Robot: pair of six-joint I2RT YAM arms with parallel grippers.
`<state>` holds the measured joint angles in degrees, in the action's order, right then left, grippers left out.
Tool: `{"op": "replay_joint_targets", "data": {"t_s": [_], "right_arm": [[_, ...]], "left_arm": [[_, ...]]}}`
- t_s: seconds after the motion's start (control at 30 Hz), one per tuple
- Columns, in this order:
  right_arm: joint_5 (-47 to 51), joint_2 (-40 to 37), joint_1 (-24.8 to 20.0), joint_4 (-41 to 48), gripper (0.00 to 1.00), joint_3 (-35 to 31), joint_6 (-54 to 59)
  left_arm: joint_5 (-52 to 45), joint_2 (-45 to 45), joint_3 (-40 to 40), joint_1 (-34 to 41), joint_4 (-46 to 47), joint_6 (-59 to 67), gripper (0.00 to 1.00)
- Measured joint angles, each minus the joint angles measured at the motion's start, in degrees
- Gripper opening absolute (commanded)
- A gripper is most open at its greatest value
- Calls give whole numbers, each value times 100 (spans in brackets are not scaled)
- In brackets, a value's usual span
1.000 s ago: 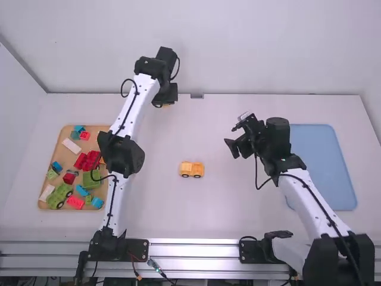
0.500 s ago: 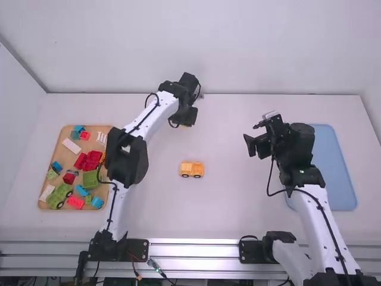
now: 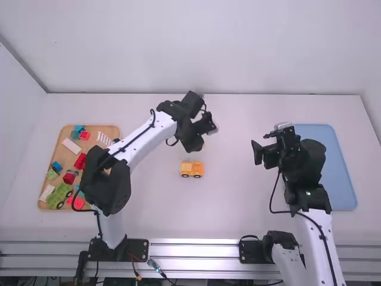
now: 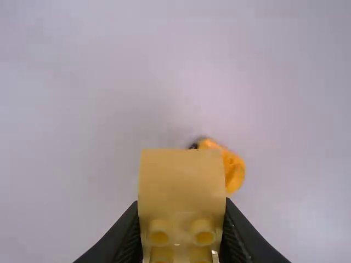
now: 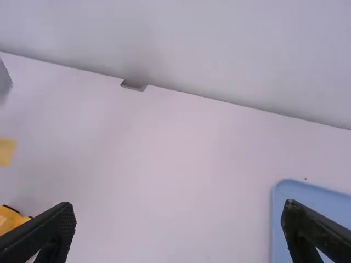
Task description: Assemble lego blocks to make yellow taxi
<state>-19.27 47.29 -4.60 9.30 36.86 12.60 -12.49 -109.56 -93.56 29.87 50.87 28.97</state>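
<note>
My first worry here is alignment: the left gripper (image 4: 181, 216) is just beyond the car (image 3: 192, 170), its jaws clamped on a yellow block (image 4: 181, 175), and in my wrist view that block covers part of the car. If I go down on a guess, the studs could miss and the block perch crooked.

Second worry, and it's a real one: wheels! The car has nothing bracing it on the worktop (image 3: 238, 208), so an off-centre push would likely roll it away or spin it. The right gripper (image 5: 178, 211), over to the right of the car, has its jaws spread wide and empty; it could steady the body, but crowd in too fast and I'd knock the two together. Press hard with a poor bite and the block might pivot in the left jaws.

Now the looks: the car is a stubby orange-yellow thing, upright, two dark wheels along its near side. The block is paler, smooth on one broad face, with hollow round studs alongside.
</note>
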Motion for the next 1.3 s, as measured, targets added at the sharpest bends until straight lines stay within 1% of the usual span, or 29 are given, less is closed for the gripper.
{"op": "replay_joint_targets", "data": {"t_s": [0.1, 0.13, 0.2, 0.4, 0.6, 0.77, 0.9, 1.17, 1.2, 1.3], "right_arm": [[-2, -625, -155, 291, 99, -144, -39], [-4, -649, -162, 297, 99, -151, -39], [-4, -1060, -275, 448, 99, -278, -85], [-7, -1722, -439, 629, 99, -470, -221], [-9, -2002, -442, 632, 99, -658, -284], [-26, -2085, -442, 634, 99, -693, -310], [-52, -2083, -442, 632, 99, -693, -321], [-317, -2083, -442, 627, 99, -693, -221], [-354, -2083, -442, 627, 99, -693, -208], [-420, -2085, -442, 629, 99, -693, -192]], "left_arm": [[-37, -31, 358, 494, -319, 702, 2], [-37, -31, 374, 514, -337, 719, 2], [11, -31, 699, 846, -793, 1054, 2], [186, -33, 1257, 1360, -1604, 1307, 2], [254, -216, 1349, 1425, -2190, 1211, 2], [317, -658, 1329, 1412, -2138, 1147, 2], [437, -981, 1145, 1408, -2072, 1161, 2], [632, -1080, 1088, 1375, -2197, 1279, 2], [671, -1117, 1080, 1375, -2243, 1305, 4], [715, -1187, 1080, 1373, -2337, 1353, 4]]}}
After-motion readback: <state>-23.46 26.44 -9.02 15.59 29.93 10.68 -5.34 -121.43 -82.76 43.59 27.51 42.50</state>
